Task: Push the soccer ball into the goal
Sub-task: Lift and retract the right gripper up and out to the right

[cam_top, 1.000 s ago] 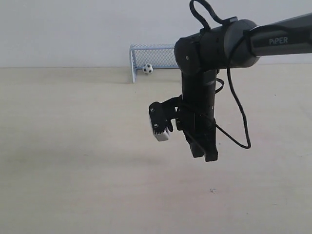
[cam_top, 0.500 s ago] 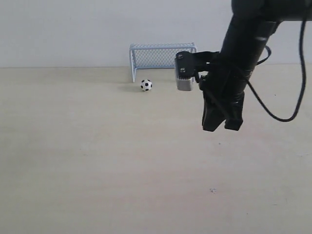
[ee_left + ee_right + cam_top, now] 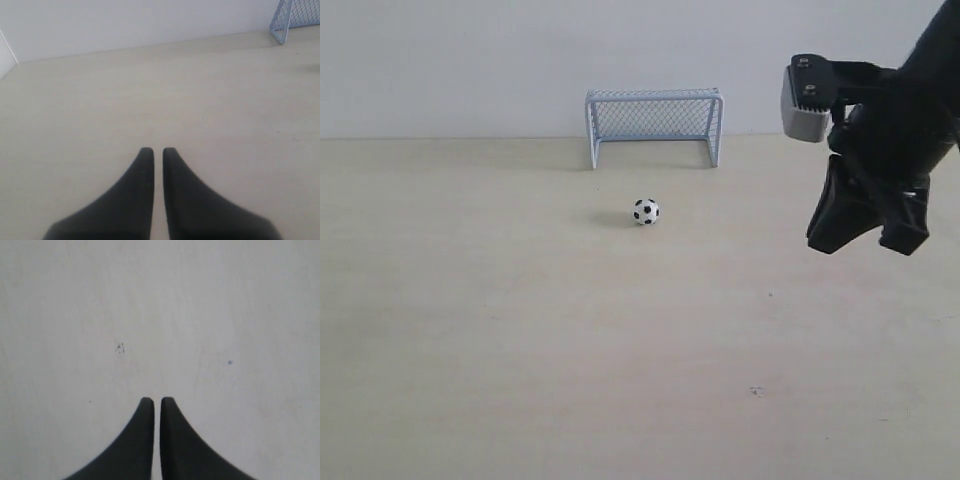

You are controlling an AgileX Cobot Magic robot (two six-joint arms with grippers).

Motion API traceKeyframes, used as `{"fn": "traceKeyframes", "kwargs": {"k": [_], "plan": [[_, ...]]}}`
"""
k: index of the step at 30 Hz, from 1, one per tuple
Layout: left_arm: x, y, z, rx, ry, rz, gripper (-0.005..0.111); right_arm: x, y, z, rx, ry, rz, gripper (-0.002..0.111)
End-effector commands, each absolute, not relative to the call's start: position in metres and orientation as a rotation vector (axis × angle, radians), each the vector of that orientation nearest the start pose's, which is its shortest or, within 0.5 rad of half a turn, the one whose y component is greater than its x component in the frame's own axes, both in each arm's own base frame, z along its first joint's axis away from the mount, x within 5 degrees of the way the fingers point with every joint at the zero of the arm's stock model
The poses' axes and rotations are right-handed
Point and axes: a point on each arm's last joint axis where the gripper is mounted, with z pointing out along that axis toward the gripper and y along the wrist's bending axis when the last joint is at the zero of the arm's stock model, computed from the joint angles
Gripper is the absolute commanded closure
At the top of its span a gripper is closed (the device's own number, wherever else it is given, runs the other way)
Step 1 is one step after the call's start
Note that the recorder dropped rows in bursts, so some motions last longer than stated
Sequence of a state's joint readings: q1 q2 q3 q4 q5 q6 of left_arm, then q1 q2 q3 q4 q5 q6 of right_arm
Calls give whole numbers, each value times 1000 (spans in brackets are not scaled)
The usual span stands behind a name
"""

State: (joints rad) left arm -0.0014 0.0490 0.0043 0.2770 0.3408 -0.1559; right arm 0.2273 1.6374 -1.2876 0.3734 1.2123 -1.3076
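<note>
Soccer ball (image 3: 645, 211) out front of the goal (image 3: 655, 118) mouth, apart from it.
Right gripper (image 3: 156, 401), narrow and empty, hangs off the goal's right side; ball lies leftward of it.

The exterior camera looks low across the table (image 3: 470, 350) toward the goal (image 3: 653, 115). The left wrist camera shares the goal's corner; the right one faces straight down.
</note>
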Motion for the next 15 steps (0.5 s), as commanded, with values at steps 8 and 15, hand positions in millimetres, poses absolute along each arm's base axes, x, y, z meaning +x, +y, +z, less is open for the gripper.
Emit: {"fn": "traceKeyframes", "kwargs": {"k": [8, 15], "plan": [[57, 8, 181, 36, 1864, 145, 100, 262, 88, 297, -1798, 2121, 329, 108], [57, 8, 181, 36, 1864, 145, 100, 238, 83, 306, -1734, 2123, 297, 108]]}}
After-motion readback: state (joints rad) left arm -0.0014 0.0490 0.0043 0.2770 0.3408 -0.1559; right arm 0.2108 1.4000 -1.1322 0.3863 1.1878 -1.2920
